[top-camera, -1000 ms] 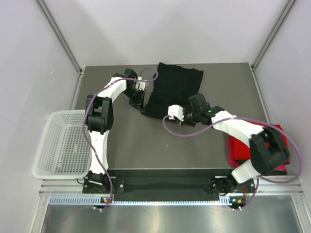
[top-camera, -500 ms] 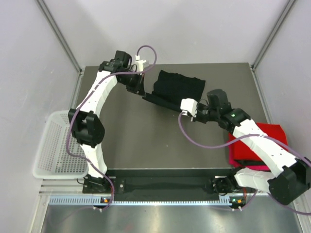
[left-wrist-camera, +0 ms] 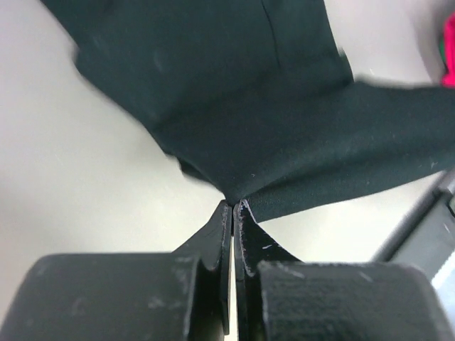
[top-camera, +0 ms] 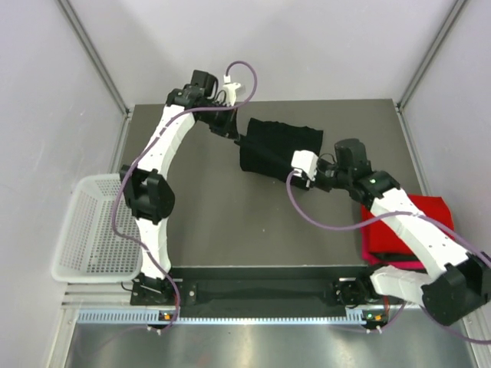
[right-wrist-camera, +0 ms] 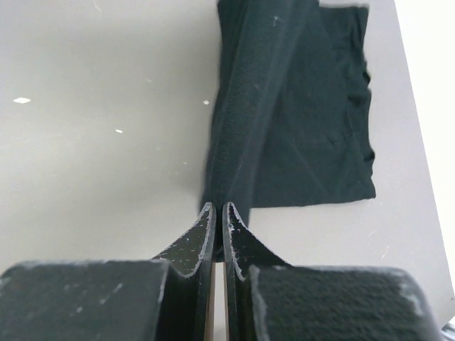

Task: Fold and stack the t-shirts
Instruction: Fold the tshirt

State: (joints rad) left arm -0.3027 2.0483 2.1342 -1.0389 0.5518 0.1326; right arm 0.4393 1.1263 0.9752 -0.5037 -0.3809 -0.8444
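The black t-shirt (top-camera: 280,144) lies partly folded at the back middle of the table, with one edge raised off the surface between both grippers. My left gripper (top-camera: 241,139) is shut on its left corner; in the left wrist view the cloth (left-wrist-camera: 256,128) fans out from the pinched tips of that gripper (left-wrist-camera: 233,205). On the shirt's near right edge my right gripper (top-camera: 290,173) is shut, and in the right wrist view a fold of cloth (right-wrist-camera: 249,106) runs away from the tips of that gripper (right-wrist-camera: 219,207). Folded red t-shirts (top-camera: 406,224) are stacked at the right edge, with magenta (top-camera: 403,265) showing beneath.
A white mesh basket (top-camera: 98,227) hangs off the table's left side. The dark table (top-camera: 230,230) ends at a front rail near the arm bases. Grey walls and metal posts close in the back and sides. The right forearm passes over the red stack.
Both grippers carried the shirt's near edge up and toward the back, so the cloth now covers a shorter patch. The left arm stretched toward the far side and the right wrist swung right.
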